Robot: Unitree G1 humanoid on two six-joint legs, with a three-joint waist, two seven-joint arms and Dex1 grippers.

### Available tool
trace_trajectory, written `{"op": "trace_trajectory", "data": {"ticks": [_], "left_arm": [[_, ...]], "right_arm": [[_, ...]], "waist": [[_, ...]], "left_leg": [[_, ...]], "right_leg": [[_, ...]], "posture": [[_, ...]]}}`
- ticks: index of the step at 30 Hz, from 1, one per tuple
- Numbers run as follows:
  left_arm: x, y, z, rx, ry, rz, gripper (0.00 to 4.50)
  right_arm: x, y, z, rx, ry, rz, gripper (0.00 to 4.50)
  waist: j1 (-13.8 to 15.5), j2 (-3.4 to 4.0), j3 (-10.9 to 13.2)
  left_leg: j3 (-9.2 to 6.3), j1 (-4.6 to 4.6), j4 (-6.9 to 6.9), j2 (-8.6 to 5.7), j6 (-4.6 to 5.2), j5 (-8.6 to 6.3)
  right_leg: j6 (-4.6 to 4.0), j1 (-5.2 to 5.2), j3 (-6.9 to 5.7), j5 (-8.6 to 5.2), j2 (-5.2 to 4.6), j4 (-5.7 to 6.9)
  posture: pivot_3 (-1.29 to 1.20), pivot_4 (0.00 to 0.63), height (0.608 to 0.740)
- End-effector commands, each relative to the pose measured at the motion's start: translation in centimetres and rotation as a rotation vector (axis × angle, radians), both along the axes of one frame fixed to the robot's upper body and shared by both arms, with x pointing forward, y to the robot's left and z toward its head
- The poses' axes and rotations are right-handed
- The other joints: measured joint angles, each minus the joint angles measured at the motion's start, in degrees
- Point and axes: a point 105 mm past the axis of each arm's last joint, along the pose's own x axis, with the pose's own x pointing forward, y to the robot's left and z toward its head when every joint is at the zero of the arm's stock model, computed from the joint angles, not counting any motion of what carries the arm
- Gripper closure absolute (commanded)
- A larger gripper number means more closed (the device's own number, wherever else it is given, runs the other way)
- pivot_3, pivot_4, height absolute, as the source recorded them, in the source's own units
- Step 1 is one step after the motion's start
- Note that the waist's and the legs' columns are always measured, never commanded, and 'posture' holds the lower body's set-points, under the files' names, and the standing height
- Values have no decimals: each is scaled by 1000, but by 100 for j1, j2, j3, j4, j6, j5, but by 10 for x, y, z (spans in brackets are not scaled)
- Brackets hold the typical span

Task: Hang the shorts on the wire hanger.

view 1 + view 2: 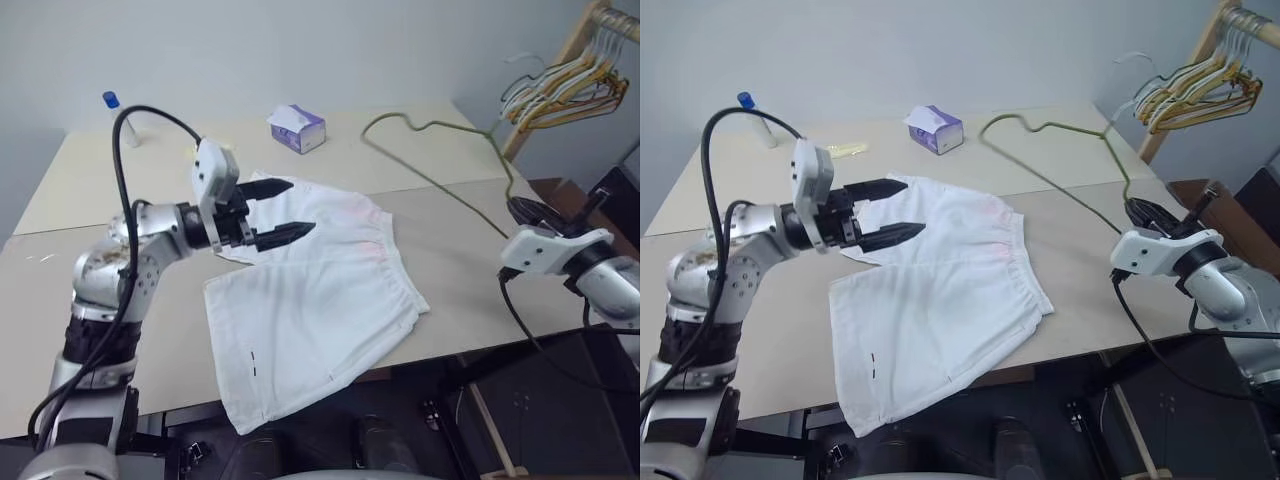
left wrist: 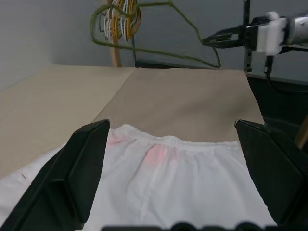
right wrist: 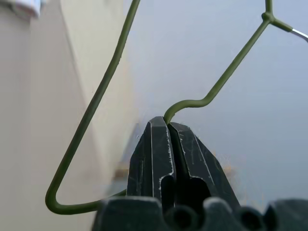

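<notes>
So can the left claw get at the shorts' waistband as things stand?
Probably yes: the left claw hangs open well above the shorts, facing the waistband, with nothing between them.

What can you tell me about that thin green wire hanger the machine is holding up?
The wire hanger is a single thin olive-green wire bent into a triangle with a small hook at one end. The right gripper is shut on it near one corner and holds it lifted above the table, slanting up and away, the other corner farthest from the gripper. Nothing hangs on it; the shorts lie flat on the table, apart from it.
</notes>
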Motion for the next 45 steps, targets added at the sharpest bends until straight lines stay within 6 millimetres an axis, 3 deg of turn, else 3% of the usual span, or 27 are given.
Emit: {"op": "trace_trajectory", "data": {"ticks": [1, 8, 15, 18, 28, 30, 37, 41, 45], "left_arm": [[7, -5, 8, 4, -30, -16, 0], [2, -30, -5, 58, 44, -156, 0], [-4, -35, -42, 312, 83, -212, 0], [-1, -34, -48, 332, 78, -192, 604], [-2, -34, -46, 330, 63, -206, 3961], [-2, -33, -46, 336, 61, -208, 4463], [-1, -33, -47, 357, 58, -209, 4463], [4, -29, -45, 342, 58, -171, 4500], [12, -18, -52, 453, -20, -94, 4500]], "right_arm": [[-5, 19, 9, -142, -90, 159, 4476], [2, 44, 11, -274, -172, 310, 4476], [7, 54, 14, -316, -212, 370, 4476], [7, 56, 15, -327, -217, 384, 4500], [7, 55, 16, -351, -212, 389, 4500], [8, 55, 19, -350, -222, 387, 4500], [10, 54, 26, -343, -233, 370, 4500], [3, 55, 21, -320, -173, 404, 3422], [-8, 54, 12, -330, -57, 448, 1964]], "waist": [[-46, 0, -5], [-78, 0, -18], [-77, 4, -29], [-77, 4, -29], [-78, 8, -36], [-78, 9, -38], [-82, 11, -47], [-82, 11, -47], [-76, 10, -47]], "left_leg": [[-1, -1, 6, 1, 0, 0], [12, -2, 23, -3, 6, -3], [20, 0, 22, -4, 6, -3], [21, 0, 23, -5, 9, -4], [24, 0, 27, -5, 15, -8], [26, 1, 27, -5, 16, -8], [28, 3, 29, -5, 17, -8], [28, 3, 31, -6, 20, -10], [28, 3, 31, -7, 26, -13]], "right_leg": [[2, 0, 2, 2, 0, 1], [1, 0, 30, 25, -2, -2], [-3, -2, 41, 27, 1, -3], [-3, -2, 44, 28, 1, -2], [-1, -2, 51, 29, 0, 0], [0, -2, 53, 30, 0, 1], [1, -3, 57, 31, 1, 3], [2, -2, 59, 32, 1, 2], [3, -2, 60, 33, 0, 1]], "posture": [[-34, 12, 740], [-25, 3, 740], [-25, 0, 740], [-29, 0, 740], [-32, 0, 740], [-33, 1, 740], [-34, 3, 740], [-33, 5, 740], [-22, 12, 740]]}}
